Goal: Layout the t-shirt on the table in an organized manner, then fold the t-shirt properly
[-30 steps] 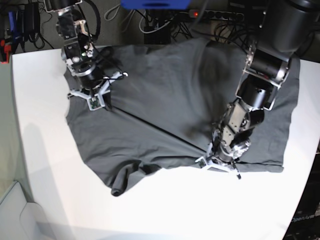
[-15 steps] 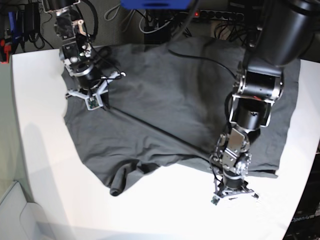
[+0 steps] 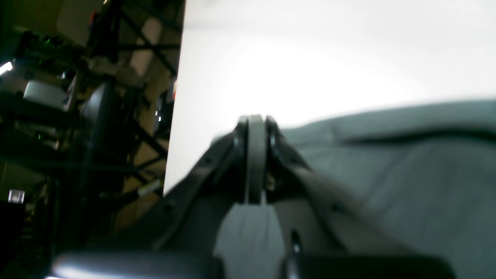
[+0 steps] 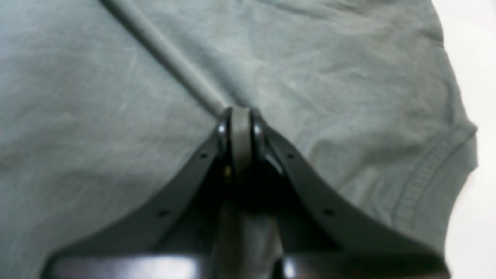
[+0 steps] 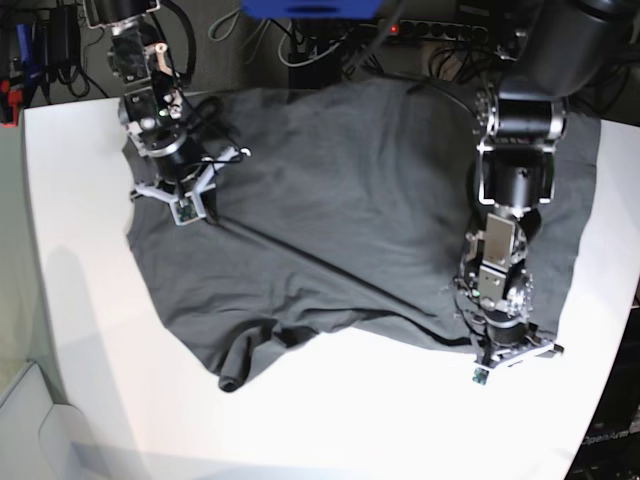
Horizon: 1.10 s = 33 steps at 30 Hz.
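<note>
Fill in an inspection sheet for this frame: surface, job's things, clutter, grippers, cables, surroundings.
Surface: white table, bare at its left and near edges.
Job's things: dark grey t-shirt spread wide, not folded; a ridge runs diagonally across it, and one sleeve is bunched at the near edge.
Clutter: nothing seen on the table.
Grippers: right gripper shut, on the shirt at the ridge's end; left gripper shut at the shirt's near hem. Whether either pinches cloth cannot be told.
Cables: cables and a power strip behind the table.
Surroundings: dark shelving past the table edge in the left wrist view, blurred.
</note>
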Motion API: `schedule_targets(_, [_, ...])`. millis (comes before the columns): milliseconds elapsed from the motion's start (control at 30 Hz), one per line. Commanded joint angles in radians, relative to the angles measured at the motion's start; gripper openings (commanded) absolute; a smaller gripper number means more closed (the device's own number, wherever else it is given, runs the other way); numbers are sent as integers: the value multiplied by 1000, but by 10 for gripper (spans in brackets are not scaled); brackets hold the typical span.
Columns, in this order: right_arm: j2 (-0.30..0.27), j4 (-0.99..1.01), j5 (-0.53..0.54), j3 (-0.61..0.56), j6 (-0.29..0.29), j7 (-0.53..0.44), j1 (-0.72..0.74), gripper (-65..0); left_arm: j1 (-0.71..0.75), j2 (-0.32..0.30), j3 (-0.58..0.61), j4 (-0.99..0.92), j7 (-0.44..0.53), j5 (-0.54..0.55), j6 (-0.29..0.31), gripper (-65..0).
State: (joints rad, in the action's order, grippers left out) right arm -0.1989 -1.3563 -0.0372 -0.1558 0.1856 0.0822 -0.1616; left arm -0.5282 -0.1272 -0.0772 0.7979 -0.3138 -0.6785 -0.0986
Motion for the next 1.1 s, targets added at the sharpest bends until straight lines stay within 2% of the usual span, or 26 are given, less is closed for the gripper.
schedule_targets(0, [-7,-1,-16,6,-7,61,4,-650,-25,5,3,74,14,-10,32,-647])
schedule_targets(167, [-14,-62,-16,6,-7,63,40,-650,127,21,18,302,-138,-11,214,-648])
schedule_targets(300, [-14,-116,-16,8,-7,67,79,-650,247,14,101,395,-239,-11,271,-648])
schedule_targets(400, [-14,-150,-17,8,-7,69,104,-650,322,4,129,437,-281,-8,273,-648])
schedule_targets(633, [-6,-131,-17,0,-7,74,152,-650,391,2,124,437,-284,-10,274,-648])
schedule_targets(700, [11,-93,-14,0,-7,92,159,-650,403,2,123,435,-284,-8,274,-648])
schedule_targets(933, [22,-1,-13,6,-7,109,147,-650,451,2,123,446,-285,-11,274,-648])
schedule_targets(1067, [22,-7,-11,8,-7,110,86,-650,481,2,121,447,-285,-5,276,-648])
